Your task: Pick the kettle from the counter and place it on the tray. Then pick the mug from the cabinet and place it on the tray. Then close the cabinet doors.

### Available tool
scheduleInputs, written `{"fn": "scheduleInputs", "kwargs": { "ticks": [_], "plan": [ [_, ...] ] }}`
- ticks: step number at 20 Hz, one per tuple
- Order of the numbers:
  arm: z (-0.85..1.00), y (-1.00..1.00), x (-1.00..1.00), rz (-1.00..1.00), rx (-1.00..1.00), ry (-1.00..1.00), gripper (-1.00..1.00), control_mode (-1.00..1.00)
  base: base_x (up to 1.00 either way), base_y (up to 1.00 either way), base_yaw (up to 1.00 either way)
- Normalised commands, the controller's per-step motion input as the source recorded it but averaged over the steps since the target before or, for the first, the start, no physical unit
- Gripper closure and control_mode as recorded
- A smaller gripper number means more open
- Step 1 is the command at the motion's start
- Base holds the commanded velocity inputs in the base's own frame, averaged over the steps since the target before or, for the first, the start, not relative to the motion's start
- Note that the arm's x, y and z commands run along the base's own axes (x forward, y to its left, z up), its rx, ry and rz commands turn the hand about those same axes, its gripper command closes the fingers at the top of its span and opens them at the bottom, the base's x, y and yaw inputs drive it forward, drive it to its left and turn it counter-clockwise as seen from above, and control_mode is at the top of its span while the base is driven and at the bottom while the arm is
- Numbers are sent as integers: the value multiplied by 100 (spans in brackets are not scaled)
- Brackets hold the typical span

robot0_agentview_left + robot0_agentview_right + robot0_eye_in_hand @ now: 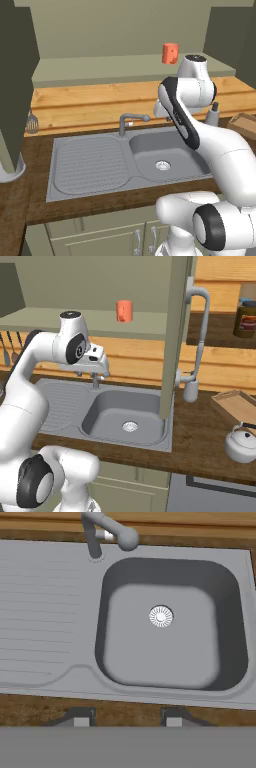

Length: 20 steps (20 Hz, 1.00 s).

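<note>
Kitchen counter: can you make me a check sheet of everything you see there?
Surface: brown wood counter with a grey sink and tap.
Job's things: kettle on the counter beside the tray; orange mug on the cabinet shelf; cabinet door open.
Clutter: brown jar, soap bottle.
Grippers: gripper above the sink, jaws apart, holding nothing.
Cables: nothing seen.
Surroundings: low green cupboards.

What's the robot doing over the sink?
It hasn't picked up anything yet. Its gripper hangs open and empty above the sink, looking down at the basin. The kettle sits on the counter off to the right, next to the tray. The orange mug waits on the shelf of the cabinet, whose doors are open.
</note>
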Motion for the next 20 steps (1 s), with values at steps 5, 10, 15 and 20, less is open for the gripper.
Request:
{"fn": "scheduleInputs", "kwargs": {
  "ticks": [5,10,15,20],
  "plan": [
    [0,0,-10,0,-2,-5,-100,-100,0,0,0],
    [5,-3,-40,0,-8,-51,-100,-100,0,0,0],
    [33,-12,-48,0,-2,-61,-100,-100,0,0,0],
    [63,-24,7,4,4,-43,-100,-100,0,0,0]
  ]
}}
